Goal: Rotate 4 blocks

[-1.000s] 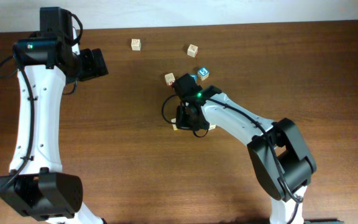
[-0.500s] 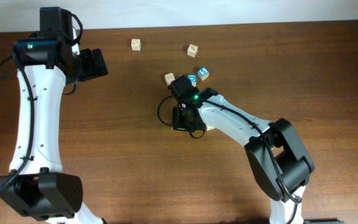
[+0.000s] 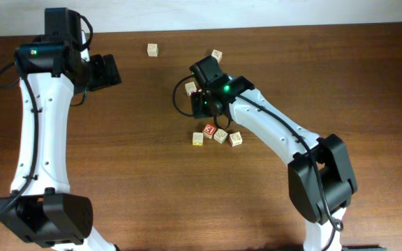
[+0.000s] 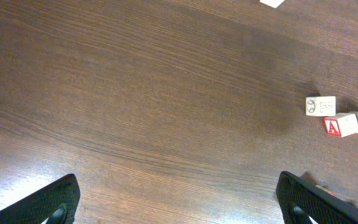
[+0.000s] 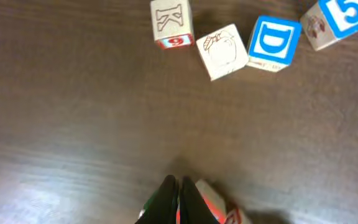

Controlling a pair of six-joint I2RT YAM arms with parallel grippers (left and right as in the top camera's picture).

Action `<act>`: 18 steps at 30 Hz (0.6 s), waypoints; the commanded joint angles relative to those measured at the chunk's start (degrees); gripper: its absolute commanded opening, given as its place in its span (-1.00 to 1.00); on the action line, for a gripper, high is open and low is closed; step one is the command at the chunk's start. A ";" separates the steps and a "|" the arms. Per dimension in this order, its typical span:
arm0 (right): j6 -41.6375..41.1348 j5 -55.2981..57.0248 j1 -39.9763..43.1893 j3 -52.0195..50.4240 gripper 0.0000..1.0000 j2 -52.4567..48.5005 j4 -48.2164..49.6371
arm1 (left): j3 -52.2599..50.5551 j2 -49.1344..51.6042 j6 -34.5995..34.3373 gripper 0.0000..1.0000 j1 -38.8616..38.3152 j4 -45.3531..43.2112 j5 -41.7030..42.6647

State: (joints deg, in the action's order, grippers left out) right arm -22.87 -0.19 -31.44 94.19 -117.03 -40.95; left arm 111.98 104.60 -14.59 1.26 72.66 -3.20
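Pinching nothing: right tool [image 5: 179, 191] closed beside block [image 5: 219, 208] | left tool [image 4: 182, 202] wide

R-wrist: block w/ 5 [image 5: 339, 20] cut by top edge | red-edged block [image 5: 219, 208] cut at btm | ovhd: prints too small

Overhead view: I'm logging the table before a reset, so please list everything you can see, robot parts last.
row blocks: four, pale wood, one red-topped and one yellowish; clustered mid-table, near the right arm.
scattered blocks: three, pale wood; two toward the far edge, one beside the right end effector.
table: one, dark brown wood; fills the view.
left arm: one, white and black; left side.
right arm: one, white and black; reaching toward the centre.
left end effector: one, black; open, empty.
right end effector: one, black; shut, holding nothing.
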 commanded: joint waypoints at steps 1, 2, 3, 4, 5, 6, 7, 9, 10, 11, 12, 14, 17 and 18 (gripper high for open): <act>4.00 -1.66 0.11 0.48 -0.89 -3.78 1.07 | 0.66 0.46 -0.31 0.99 0.28 -0.15 0.20; 4.68 -3.10 0.04 0.48 -0.89 -4.13 1.38 | 0.66 0.46 -0.31 0.98 0.28 -0.15 0.20; 4.66 -3.39 0.02 0.48 -0.90 -4.37 1.38 | 0.66 0.46 -0.31 0.99 0.28 -0.15 0.20; 4.68 -3.74 -0.04 0.48 -0.89 -4.81 1.38 | 0.66 0.46 -0.31 0.99 0.28 -0.15 0.17; 4.66 -4.15 -0.02 0.42 -0.89 -5.33 1.16 | 0.66 0.46 -0.31 0.99 0.28 -0.15 0.20; 4.63 -4.15 -0.02 0.17 -0.90 -5.77 1.05 | 0.66 0.46 -0.31 0.99 0.28 -0.15 0.20; 4.42 -4.33 -0.02 0.09 -0.91 -6.14 0.48 | 0.66 0.46 -0.31 0.99 0.28 -0.15 0.20; 4.42 -4.96 -0.04 0.09 -0.91 -6.14 0.22 | 0.66 0.46 -0.31 0.98 0.28 -0.15 0.20; 4.39 -5.55 -0.02 0.09 -0.91 -6.14 -0.20 | 0.66 0.46 -0.31 0.98 0.28 -0.15 0.17; 4.31 -5.66 -0.11 -0.17 -0.91 -6.14 -0.61 | 0.66 0.46 -0.31 0.98 0.28 -0.15 0.20; 3.98 -5.73 -0.20 -0.24 -0.91 -6.14 -1.07 | 0.66 0.46 -0.31 0.98 0.28 -0.15 0.20; 3.98 -7.61 -0.37 -0.28 -0.90 -6.14 -1.51 | 0.66 0.46 -0.33 0.98 0.28 -0.15 0.20; 2.45 -7.56 -0.83 -0.72 -0.91 -6.16 -2.34 | 0.66 0.46 -0.31 0.98 0.28 -0.13 0.20; 1.29 -7.30 -0.85 -1.03 -0.91 -6.16 -2.36 | 0.66 0.46 -0.31 0.98 0.28 -0.15 0.20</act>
State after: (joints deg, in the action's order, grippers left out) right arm -19.55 -7.03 -31.75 94.02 -122.32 -43.20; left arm 111.98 104.60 -14.59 1.26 72.64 -3.20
